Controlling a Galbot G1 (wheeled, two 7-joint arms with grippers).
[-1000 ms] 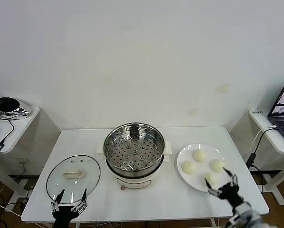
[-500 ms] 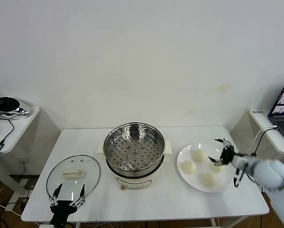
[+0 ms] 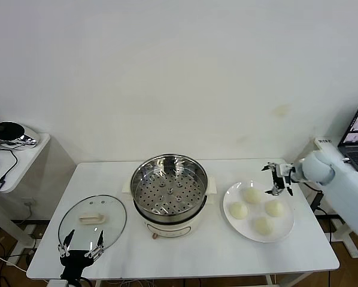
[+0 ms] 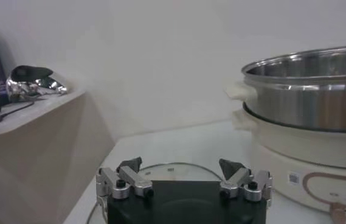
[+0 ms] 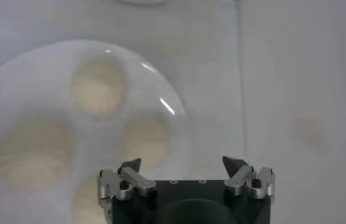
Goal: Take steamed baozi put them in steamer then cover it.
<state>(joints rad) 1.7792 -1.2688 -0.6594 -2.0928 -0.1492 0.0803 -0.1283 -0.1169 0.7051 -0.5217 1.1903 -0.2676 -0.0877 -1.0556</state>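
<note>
Right gripper (image 3: 278,179) spread wide and empty, poised above the far edge of the white plate (image 3: 285,228). Four steamed baozi (image 3: 251,195) lying below and just nearside of it, none yet in the steamer (image 3: 169,186) off toward the other arm. Left gripper (image 3: 81,250) also agape, parked at the near rim of the cover (image 3: 92,220), much farther from the buns.

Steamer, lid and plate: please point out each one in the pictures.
Steamer (image 3: 169,190), head view, on its perforated tray.
Lid (image 3: 93,218), head view, on its handle.
Plate (image 3: 285,230), head view, on its bare rim.
</note>
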